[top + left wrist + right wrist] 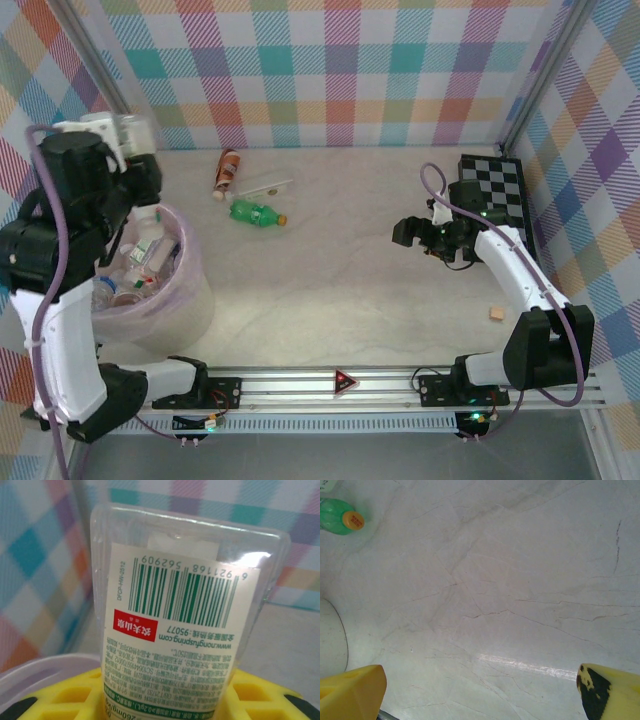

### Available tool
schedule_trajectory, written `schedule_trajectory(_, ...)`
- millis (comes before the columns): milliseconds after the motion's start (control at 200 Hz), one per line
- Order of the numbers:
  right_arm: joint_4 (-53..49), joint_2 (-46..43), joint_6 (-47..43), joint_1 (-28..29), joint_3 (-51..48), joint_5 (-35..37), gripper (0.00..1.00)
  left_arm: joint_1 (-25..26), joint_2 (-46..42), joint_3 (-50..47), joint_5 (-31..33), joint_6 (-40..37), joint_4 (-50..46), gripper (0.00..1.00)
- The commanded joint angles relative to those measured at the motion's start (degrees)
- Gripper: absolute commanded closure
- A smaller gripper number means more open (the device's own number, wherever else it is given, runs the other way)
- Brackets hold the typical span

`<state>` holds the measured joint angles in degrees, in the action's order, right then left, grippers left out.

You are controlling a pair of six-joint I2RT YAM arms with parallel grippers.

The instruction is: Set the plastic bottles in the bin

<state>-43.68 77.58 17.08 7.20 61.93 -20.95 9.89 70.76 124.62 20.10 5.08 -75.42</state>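
Left gripper (165,707) up close, clamped on a clear labelled bottle (185,610) above the pink bin (196,262), several bottles (140,268) already inside. Right gripper (480,695) hangs jaws apart over the table (510,580); beyond, a green bottle (255,213) and a brown-labelled bottle (227,170) lie near the back wall.

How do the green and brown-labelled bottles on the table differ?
The green plastic bottle lies crosswise, orange cap pointing right; the brown-orange labelled bottle lies lengthwise, pointing toward the front. The green one sits nearer the front, the brown one farther back. Both lie flat on the table, outside the pink bin.
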Motion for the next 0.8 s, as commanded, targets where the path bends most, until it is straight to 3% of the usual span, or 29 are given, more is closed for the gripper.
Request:
schedule_trajectory(0,0.8,-0.5,-0.2,0.2,1.2,-2.2,0.02,-6.7,0.5,-2.1,2.0,-3.2,-6.4,0.76)
schedule_trajectory(155,1.5,-0.1,-0.2,0.3,0.9,-3.0,0.03,-18.3,-1.6,-11.5,-0.2,-4.9,-6.7,0.76)
schedule_trajectory(290,1.6,0.5,-0.5,0.2,1.5,-3.9,0.03,-26.1,-4.3,-22.2,-6.5,-5.0,-4.6,0.76)
schedule_trajectory(495,1.0,1.7,-1.5,0.3,2.4,-3.6,0.03,-27.6,-5.2,-30.6,-7.5,-3.0,-7.3,0.67)
schedule_trajectory(675,2.0,2.6,-0.3,0.3,2.2,-4.7,0.03,-27.6,-5.8,-35.6,-8.3,-2.4,-6.1,0.35)
schedule_trajectory(795,2.2,2.7,0.0,0.4,2.0,-4.6,0.03,-27.6,-6.1,-33.9,-8.5,-2.4,-5.9,0.29)
